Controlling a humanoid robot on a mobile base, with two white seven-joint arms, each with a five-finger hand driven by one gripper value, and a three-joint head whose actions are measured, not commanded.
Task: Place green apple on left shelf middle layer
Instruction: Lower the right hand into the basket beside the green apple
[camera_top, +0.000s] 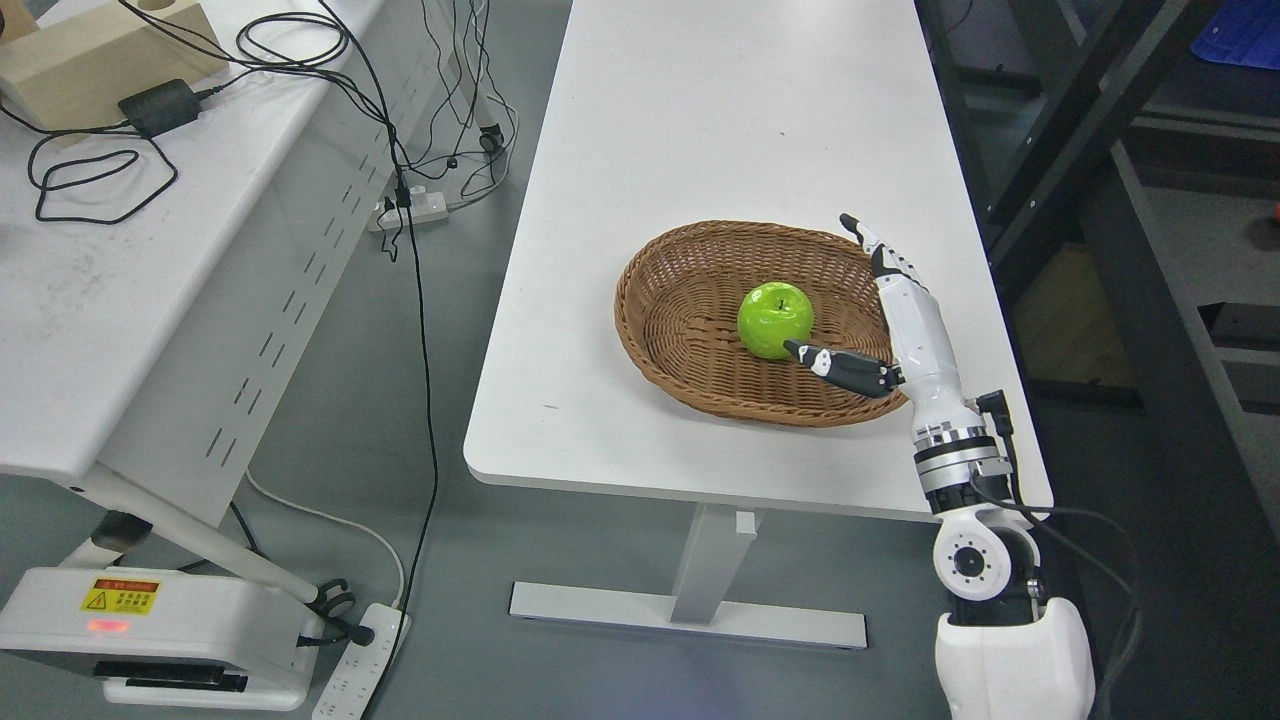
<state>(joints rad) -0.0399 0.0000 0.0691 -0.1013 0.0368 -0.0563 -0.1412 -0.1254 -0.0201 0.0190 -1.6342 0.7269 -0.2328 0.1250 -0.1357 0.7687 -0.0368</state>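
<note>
White table (700, 120) — one basket (680, 340), one green apple (772, 318), right hand (890, 310) spread.

Right arm (1010, 640) cut off by the bottom edge below the white forearm shell. Lower right of the green apple (773, 318) covered by the thumb tip of the right hand (905, 320); contact there impossible to judge. Right rim of the wicker basket (700, 400) hidden behind the palm and wrist. Far end of the white table (740, 120) lost past the top edge. Dark shelf frame (1060, 130) cropped at the top and right, its layers not distinguishable. Second table (90, 300) clipped at the left; wooden block (90, 60) on it clipped at the top. Yellow warning label (120, 596) print too small to read. Power strip (355, 670) running off the bottom edge.
</note>
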